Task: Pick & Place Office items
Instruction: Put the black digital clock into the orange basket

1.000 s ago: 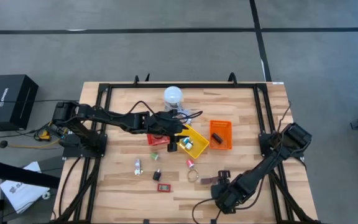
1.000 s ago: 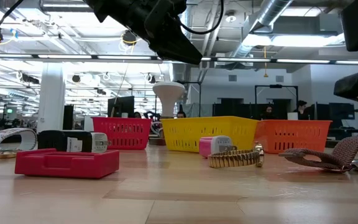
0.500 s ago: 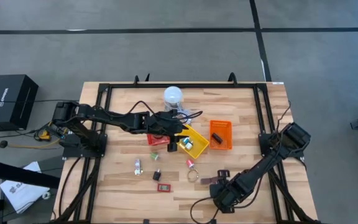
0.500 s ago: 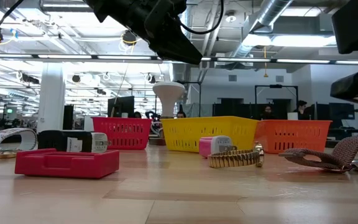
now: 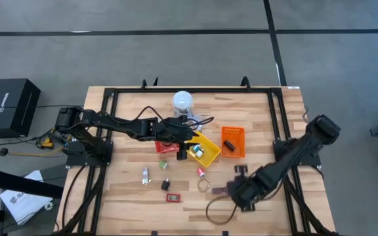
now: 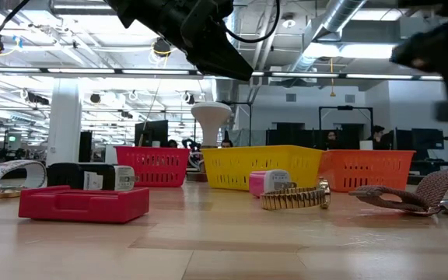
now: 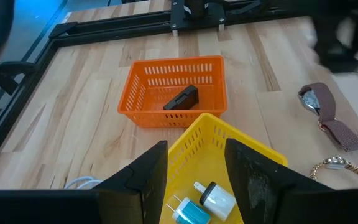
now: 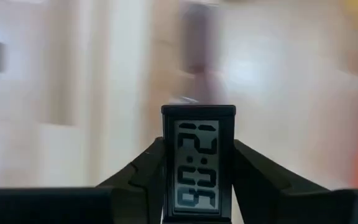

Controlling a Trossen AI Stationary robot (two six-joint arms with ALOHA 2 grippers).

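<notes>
The right arm reaches in low from the worktop's [image 5: 123, 196] right edge, elbow bent, its pincer [image 8: 197, 186] clenched on a small black digital clock [image 8: 198, 163] whose grey display shows dark digits; arm and clock sit on the near side of the yellow tray [image 5: 204, 149], beside a brown strap [image 5: 220, 191]. Near that strap lie a gold watch band [image 6: 295, 197], a pink-and-white piece [image 6: 268, 182] and, further left of the yellow tray, a flat red box [image 6: 83, 204] and a black piece with a white label [image 6: 92, 176].

The left arm stretches nearly straight across from the worktop's left side, its pincer [image 7: 196, 168] hovering just over the yellow tray's near-left rim, fingers [image 7: 148, 177] parted and grasping nothing. Inside the yellow tray rest a white plug [image 7: 215, 198] and a blue piece [image 7: 188, 213]. Just right of it stands the orange tray [image 5: 233, 141] holding one dark bar [image 7: 182, 98]; the red tray [image 6: 152, 166] sits to the yellow tray's left. Beyond the yellow tray stands a white cylinder [image 5: 183, 101] with its cable.
</notes>
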